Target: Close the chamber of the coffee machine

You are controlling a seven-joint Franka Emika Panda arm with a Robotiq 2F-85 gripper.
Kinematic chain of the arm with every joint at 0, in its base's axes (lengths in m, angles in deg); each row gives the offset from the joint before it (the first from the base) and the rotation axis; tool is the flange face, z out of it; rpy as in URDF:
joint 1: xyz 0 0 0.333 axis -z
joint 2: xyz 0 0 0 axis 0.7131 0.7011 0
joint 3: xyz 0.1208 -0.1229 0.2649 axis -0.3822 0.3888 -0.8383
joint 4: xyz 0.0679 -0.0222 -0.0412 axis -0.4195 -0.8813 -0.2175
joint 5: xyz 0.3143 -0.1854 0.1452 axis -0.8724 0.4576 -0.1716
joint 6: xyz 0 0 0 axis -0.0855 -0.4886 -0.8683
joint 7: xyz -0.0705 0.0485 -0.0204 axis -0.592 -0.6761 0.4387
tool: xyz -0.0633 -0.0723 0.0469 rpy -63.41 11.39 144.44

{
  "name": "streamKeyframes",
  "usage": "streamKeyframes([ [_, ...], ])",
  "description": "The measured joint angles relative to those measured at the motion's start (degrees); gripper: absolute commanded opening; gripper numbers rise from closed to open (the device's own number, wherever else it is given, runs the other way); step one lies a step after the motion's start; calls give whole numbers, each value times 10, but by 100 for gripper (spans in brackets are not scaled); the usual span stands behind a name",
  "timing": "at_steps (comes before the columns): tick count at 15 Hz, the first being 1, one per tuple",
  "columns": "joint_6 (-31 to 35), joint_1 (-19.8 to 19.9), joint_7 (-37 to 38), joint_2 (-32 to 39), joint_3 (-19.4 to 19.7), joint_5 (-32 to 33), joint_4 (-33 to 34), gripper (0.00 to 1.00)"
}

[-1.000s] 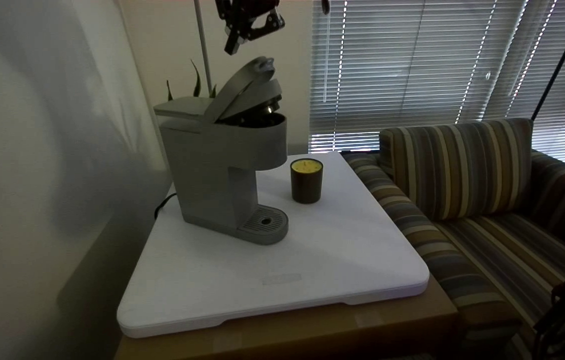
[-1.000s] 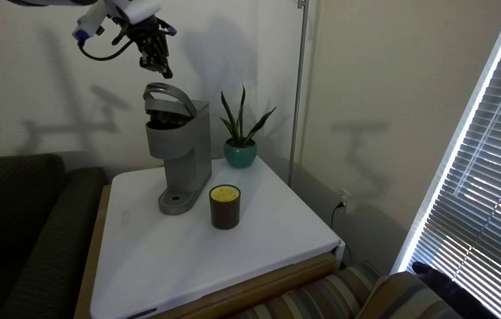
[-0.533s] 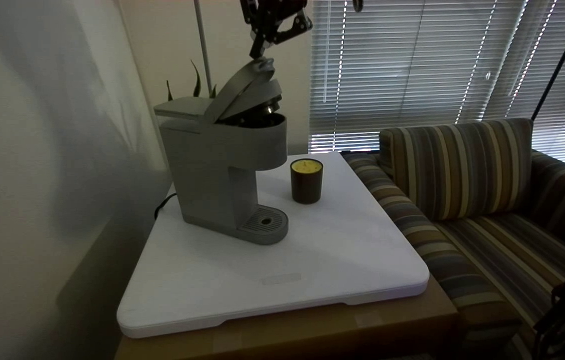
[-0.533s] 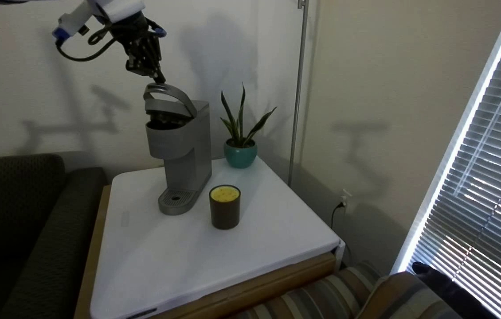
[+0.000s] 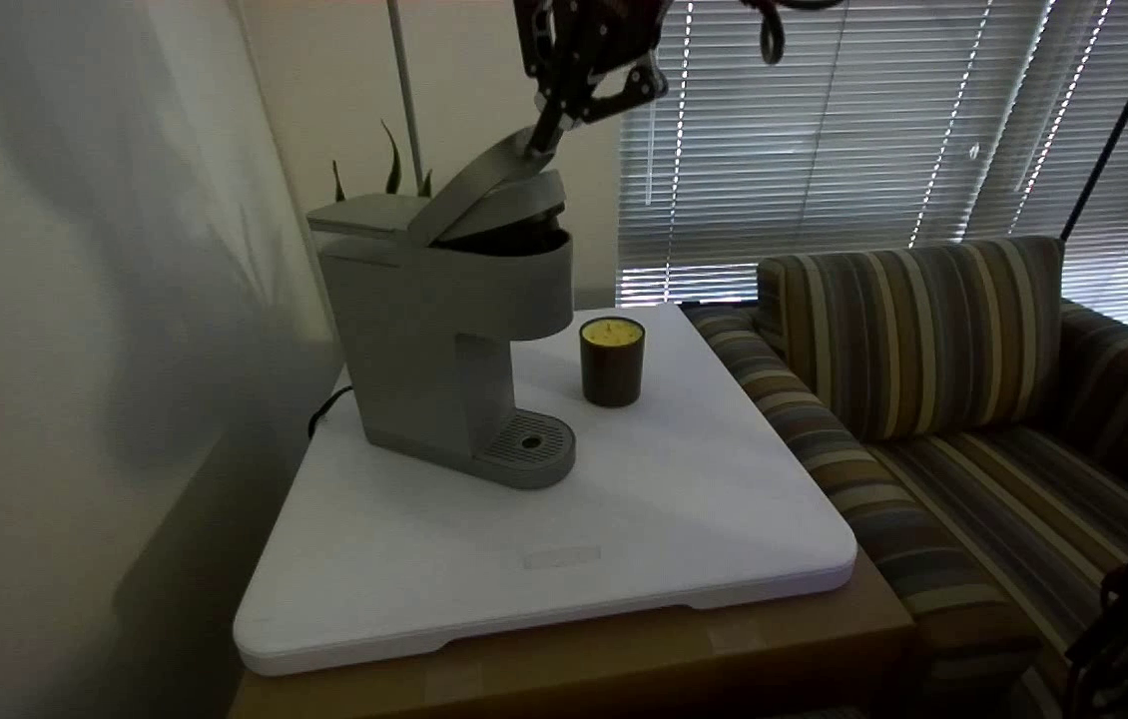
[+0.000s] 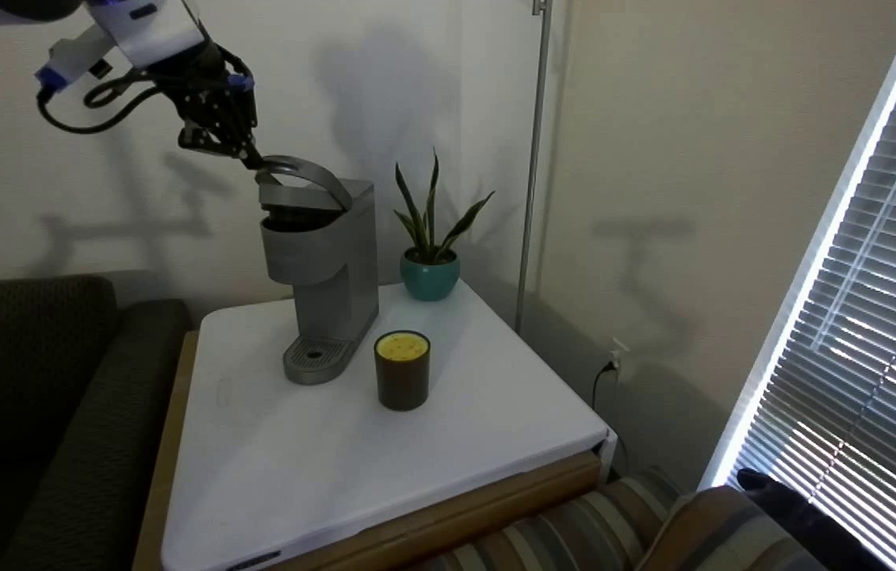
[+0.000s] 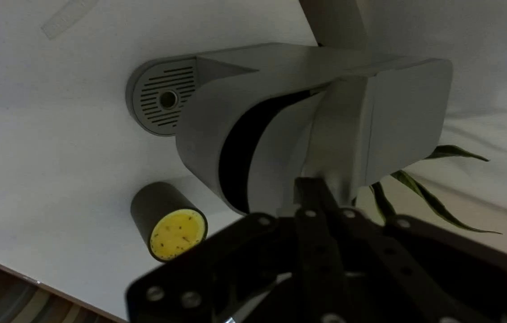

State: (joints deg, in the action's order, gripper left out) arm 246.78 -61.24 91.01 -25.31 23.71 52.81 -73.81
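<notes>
The grey coffee machine (image 5: 424,340) stands upright on the white table, also seen in an exterior view (image 6: 323,254) and the wrist view (image 7: 408,116). Its chamber lid (image 5: 469,195) is raised at an angle, with a dark gap (image 7: 238,157) between lid and chamber rim. The looped lid handle (image 6: 317,173) is at the top front. My black gripper (image 5: 539,140) is shut, its fingertips together, and appears to touch the front end of the handle from above. In the wrist view the fingertips (image 7: 316,190) cover part of the handle. The exact contact is hard to see.
A dark candle jar with yellow wax (image 5: 612,374) stands beside the machine on the white table (image 5: 564,529). A plant in a teal pot (image 6: 430,277) stands behind the machine. A wall is behind it. A striped armchair (image 5: 908,340) adjoins the table, and a dark sofa (image 6: 28,396) is opposite.
My gripper has moved down and toward the machine's front, from above the lid onto the handle's end. The lid has tilted slightly lower. The machine's body and the candle have not moved.
</notes>
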Motion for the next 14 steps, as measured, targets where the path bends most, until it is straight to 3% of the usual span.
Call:
streamKeyframes([
  [6,60,-4,58,-1,13,52,-55,0],
  [14,35,-3,-48,-61,-5,9,-47,0],
])
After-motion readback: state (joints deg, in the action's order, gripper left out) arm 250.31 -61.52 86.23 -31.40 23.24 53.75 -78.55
